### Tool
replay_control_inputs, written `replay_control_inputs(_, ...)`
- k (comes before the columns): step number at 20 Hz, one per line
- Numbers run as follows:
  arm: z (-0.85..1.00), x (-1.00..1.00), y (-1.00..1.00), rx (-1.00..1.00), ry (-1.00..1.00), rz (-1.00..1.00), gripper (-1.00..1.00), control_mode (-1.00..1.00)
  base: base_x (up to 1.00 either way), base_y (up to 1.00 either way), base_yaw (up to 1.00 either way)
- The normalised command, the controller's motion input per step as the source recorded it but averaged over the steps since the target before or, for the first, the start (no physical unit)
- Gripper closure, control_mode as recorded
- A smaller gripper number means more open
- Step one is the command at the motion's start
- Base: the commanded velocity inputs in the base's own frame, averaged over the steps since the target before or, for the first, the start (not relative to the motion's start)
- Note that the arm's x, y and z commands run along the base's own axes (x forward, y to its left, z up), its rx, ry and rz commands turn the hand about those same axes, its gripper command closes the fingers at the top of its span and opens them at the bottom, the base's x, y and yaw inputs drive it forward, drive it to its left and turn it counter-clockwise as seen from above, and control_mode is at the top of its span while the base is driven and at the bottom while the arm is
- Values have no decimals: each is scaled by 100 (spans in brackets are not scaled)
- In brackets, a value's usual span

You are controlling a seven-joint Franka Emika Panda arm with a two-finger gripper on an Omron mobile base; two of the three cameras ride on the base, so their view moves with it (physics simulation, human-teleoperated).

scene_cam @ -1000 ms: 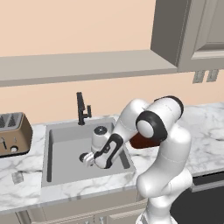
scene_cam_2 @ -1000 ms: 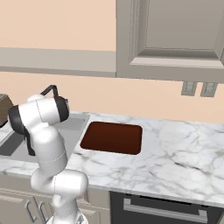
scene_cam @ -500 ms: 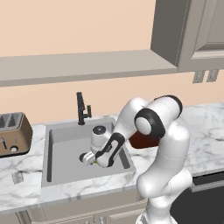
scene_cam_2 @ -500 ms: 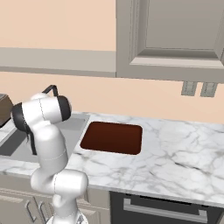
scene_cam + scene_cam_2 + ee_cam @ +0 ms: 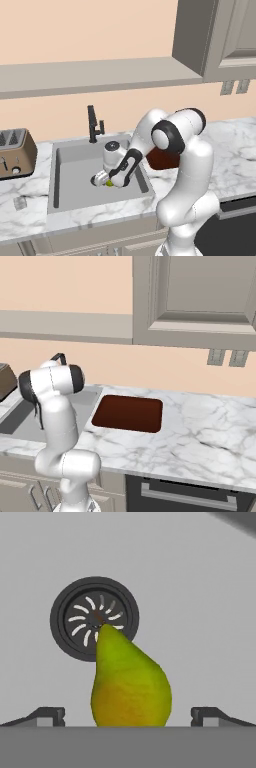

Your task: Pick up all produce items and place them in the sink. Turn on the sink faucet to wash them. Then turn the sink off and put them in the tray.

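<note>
Hand view: pincer [image 5: 129,714] spread wide around pear [image 5: 129,684], fingertips [image 5: 47,714] clear of it.

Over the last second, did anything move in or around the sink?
Only the arm moved, slightly. The end effector stays low in the sink, open, its fingertips either side of the yellow-green pear lying by the drain. The faucet, tray and toaster are where they were.
</note>
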Motion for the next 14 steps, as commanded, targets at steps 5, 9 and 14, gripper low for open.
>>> replay_control_inputs(5, -11, 12, 10, -3, 1, 0, -100, -100, 0, 0, 0)
replay_control_inputs(9, -14, 1, 9, -4, 1, 0, -100, -100, 0, 0, 0)
replay_control_inputs(14, -16, 0, 2, -2, 0, 0, -100, -100, 0, 0, 0)
